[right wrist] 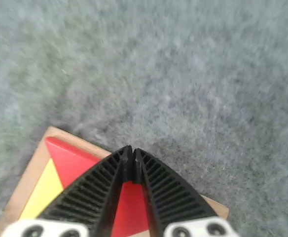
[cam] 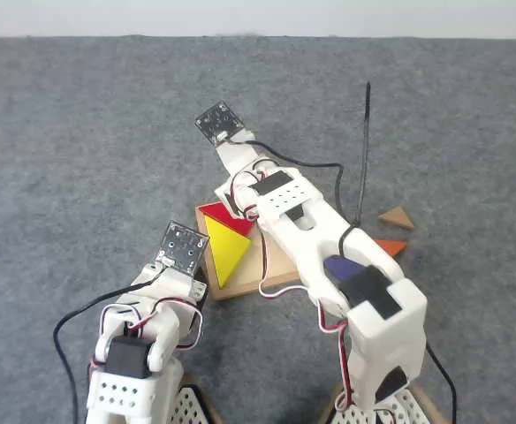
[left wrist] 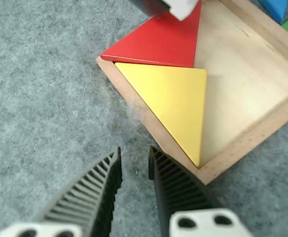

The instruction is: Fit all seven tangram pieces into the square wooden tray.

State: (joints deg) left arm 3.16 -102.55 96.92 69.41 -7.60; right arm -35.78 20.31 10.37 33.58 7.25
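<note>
two of seven pieces are seated, so this looks early: the right gripper (right wrist: 130,150), fingers pressed together on nothing, hangs with its tips just over the red triangle (left wrist: 163,42), probably to nudge it snug. next comes fetching a loose piece, like the brown triangle (cam: 397,216) well to the right of that gripper. the wooden tray (left wrist: 242,143) holds red and the yellow triangle (left wrist: 176,96) edge to edge, just ahead of the left gripper (left wrist: 134,155), slightly spread and empty.

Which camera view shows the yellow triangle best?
The left wrist view: the whole yellow triangle lies unobstructed in the wooden tray, beside the red triangle. The high view shows it smaller, between the arms. The right wrist view shows one part, beside the right gripper.
</note>
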